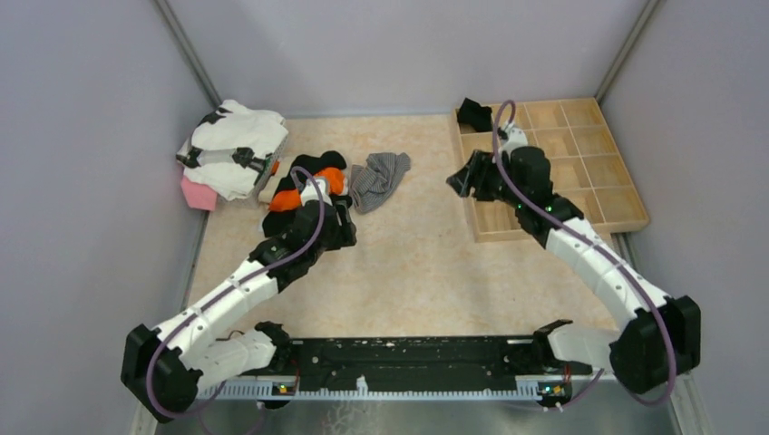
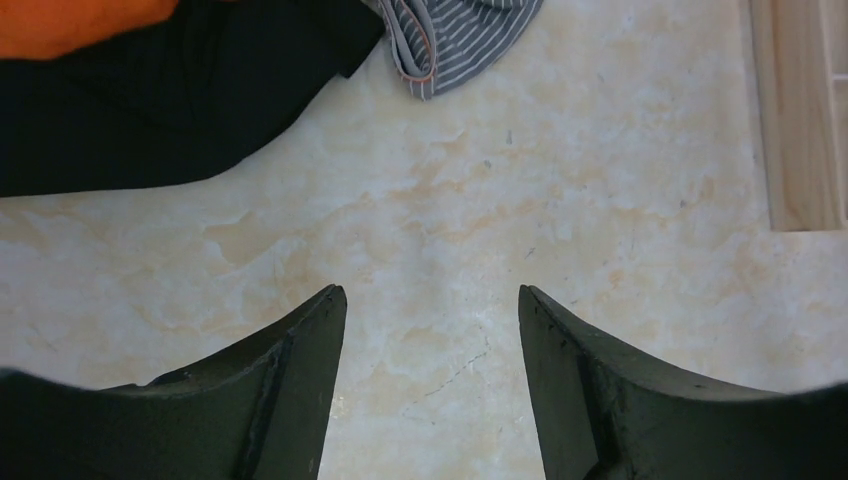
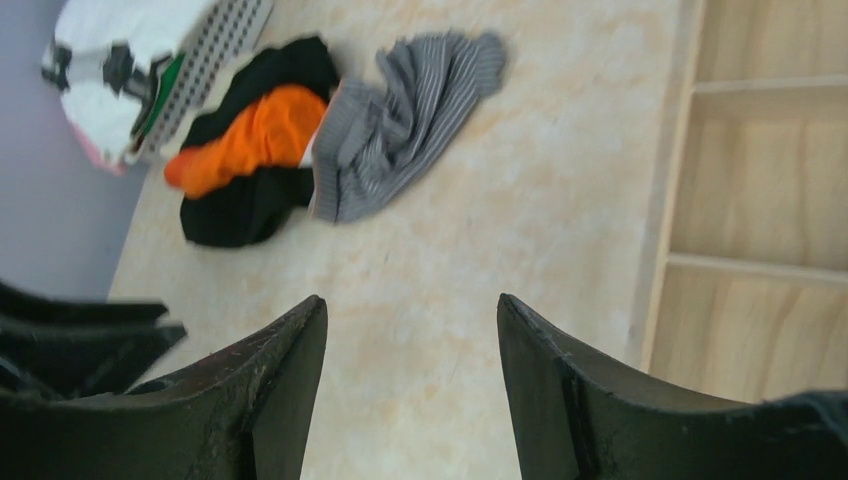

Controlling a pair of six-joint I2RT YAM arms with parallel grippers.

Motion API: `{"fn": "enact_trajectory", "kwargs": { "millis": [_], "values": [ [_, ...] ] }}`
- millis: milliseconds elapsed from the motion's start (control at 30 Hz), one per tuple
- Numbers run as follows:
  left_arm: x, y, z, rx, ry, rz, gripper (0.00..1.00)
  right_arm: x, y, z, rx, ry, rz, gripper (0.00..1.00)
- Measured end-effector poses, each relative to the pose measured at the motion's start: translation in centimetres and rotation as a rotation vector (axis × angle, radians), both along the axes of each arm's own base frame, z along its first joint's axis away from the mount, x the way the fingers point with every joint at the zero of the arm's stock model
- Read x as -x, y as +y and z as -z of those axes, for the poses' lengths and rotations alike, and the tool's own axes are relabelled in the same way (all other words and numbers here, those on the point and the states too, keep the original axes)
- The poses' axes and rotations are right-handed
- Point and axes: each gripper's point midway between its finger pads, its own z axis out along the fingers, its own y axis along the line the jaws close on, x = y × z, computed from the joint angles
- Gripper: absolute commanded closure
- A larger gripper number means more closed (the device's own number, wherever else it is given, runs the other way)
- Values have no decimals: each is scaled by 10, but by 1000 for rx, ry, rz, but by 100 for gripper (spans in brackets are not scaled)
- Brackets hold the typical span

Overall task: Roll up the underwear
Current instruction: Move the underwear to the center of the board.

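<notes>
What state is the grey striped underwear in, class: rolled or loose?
Loose: the grey underwear lies crumpled in open folds on the table, with no roll formed.

Bench (image 2: 600, 200) smooth and matt with a beige marbled finish, grey striped underwear (image 3: 400, 120) on the bench soft thin cloth, black cloth (image 2: 150, 100) matt, tray (image 3: 760, 200) pale bare wood, left gripper (image 2: 432, 380) jaws matt black plastic, faintly scuffed

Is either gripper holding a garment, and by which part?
Nothing is held. The left gripper and the right gripper both stand open and empty; the grey striped underwear lies untouched.
</notes>
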Motion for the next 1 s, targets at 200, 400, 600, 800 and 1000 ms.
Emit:
{"fn": "enact_trajectory", "kwargs": {
  "millis": [200,400,600,800,1000],
  "values": [
    [3,15,-40,15,-61,-36,24,56,37,26,36,47,-105,38],
    [26,41,-59,7,-100,-66,18,73,115,74,162,97,-287,38],
    [43,64,-73,-4,-154,-99,16,47,184,113,251,127,-349,42],
    [46,71,-75,-14,-170,-115,15,-8,233,123,262,97,-296,46],
    [46,72,-71,-30,-165,-110,15,-46,264,143,290,100,-262,52]
  ]
}}
